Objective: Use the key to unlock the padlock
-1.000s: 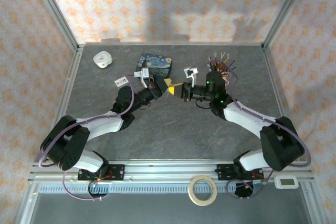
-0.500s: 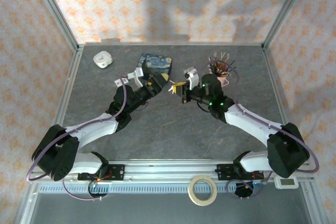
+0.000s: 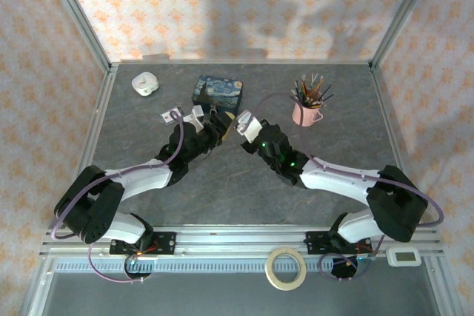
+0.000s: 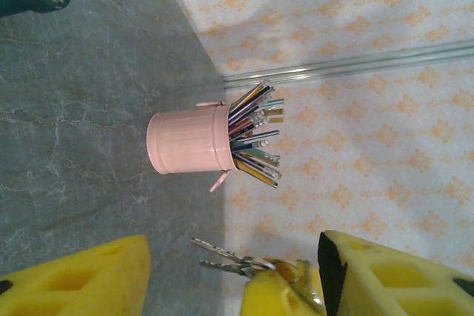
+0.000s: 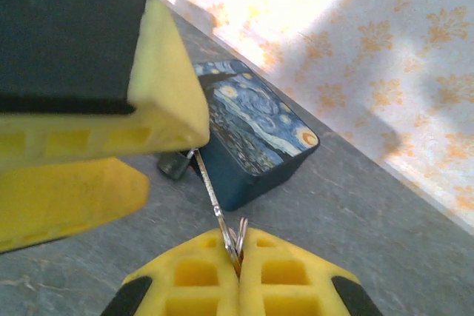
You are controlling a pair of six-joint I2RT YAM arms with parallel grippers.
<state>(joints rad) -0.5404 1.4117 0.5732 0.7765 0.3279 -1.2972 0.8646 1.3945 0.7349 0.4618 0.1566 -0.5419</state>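
Up close in the right wrist view, the key [image 5: 211, 192] is a thin silvery blade running from lower centre up and to the left. Its ring is pinched at the bottom of the frame between the yellow fingertips of the right gripper [image 5: 237, 246], whose jaws are pressed together on it with no gap. The other keys of the bunch are hidden behind those fingers. The blade's far end reaches the padlock [image 5: 175, 163], a small dark block left of centre. Whether the tip is actually in the keyhole is too small to tell.

Most of the padlock is covered. The broad yellow finger [image 5: 159, 109] of the left gripper [image 4: 233, 275] overhangs it from the upper left, and I cannot make out the shackle. I also cannot tell whether that finger touches the lock.

In the left wrist view the left gripper's two yellow fingers sit in the bottom corners, well apart and closed on nothing. The key bunch and one right fingertip show between them at the bottom edge.

Just behind the padlock, at the centre of the right wrist view, stands the blue starry tin [image 5: 255, 135] on the grey table [image 5: 355, 205]. A pink cup of pencils [image 4: 189, 151] stands at mid-frame in the left wrist view.

In the top view the padlock and key are too small to pick out.
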